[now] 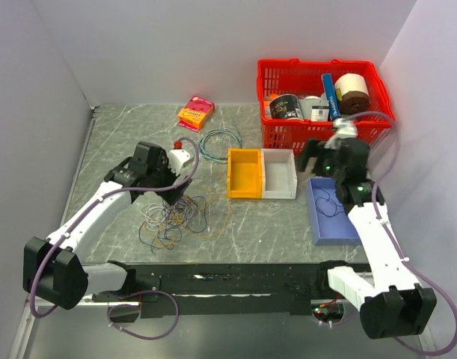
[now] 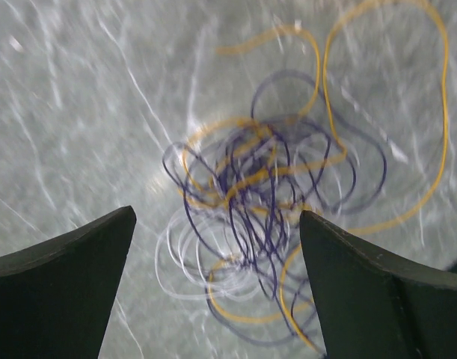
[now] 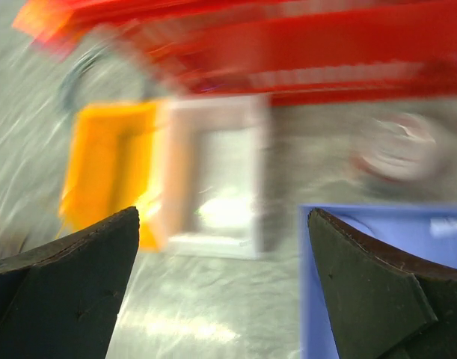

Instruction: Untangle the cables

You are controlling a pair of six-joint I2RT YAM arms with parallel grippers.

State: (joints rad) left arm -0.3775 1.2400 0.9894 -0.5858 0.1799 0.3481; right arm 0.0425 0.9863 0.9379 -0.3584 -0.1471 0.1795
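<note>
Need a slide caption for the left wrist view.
Open left gripper over the tangled cables: yellow, purple and white strands on the grey table.

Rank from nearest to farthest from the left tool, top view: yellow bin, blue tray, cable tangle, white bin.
From the left tool:
1. Cable tangle, just below the tool, on the left side.
2. Yellow bin, to the tool's right, near the middle.
3. White bin, against the yellow bin's right side.
4. Blue tray, farthest right.
</note>
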